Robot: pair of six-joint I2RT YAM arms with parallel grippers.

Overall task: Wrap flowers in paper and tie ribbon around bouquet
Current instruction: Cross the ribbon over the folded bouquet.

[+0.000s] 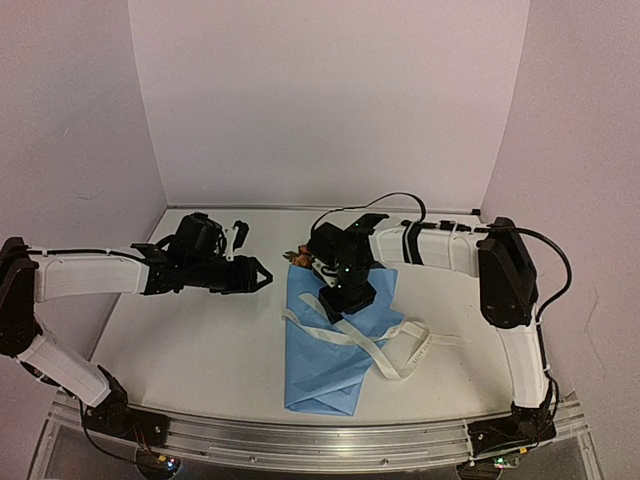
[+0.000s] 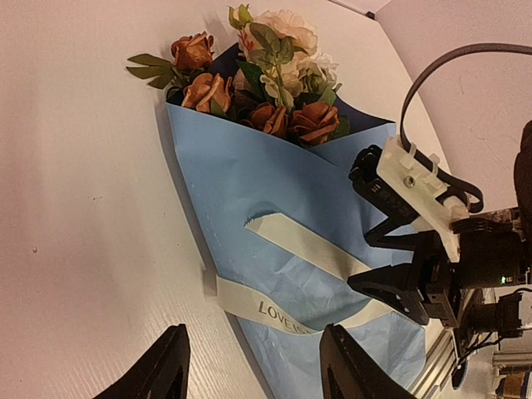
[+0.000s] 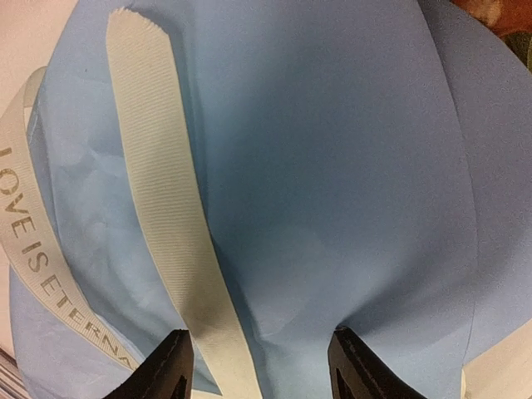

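Overhead view: the bouquet, unfinished, lay on the white counter (image 1: 190,345) in front of the right arm. The light-blue paper (image 1: 328,362) was folded round the stems as a loose cone, its narrow end toward the arm bases. The flowers (image 1: 301,259) projected from its far, open end.

The ribbon (image 1: 404,352) was untied. It crossed the middle of the cone and trailed off the right edge of the paper onto the counter in slack loops.

The right gripper (image 1: 345,301) hung low over the upper half of the cone. In the right wrist view, its fingers (image 3: 170,370) stood apart. Between them lay blue paper (image 3: 332,166) and one plain band of ribbon (image 3: 158,191), and a second band, printed "LOVE IS ETERNA…", ran along the left side. Creases in the paper gathered toward the right-hand finger. Whether the tips touched the sheet could not be told.

The left gripper (image 1: 256,276) was held above bare counter, left of the bouquet and apart from it, pointing toward it. In the left wrist view, its fingers (image 2: 170,370) were spread with nothing between them. Ahead lay the rust, peach and cream flowers (image 2: 266,83), the paper (image 2: 233,191), the ribbon (image 2: 287,314) and the right gripper (image 2: 362,262).
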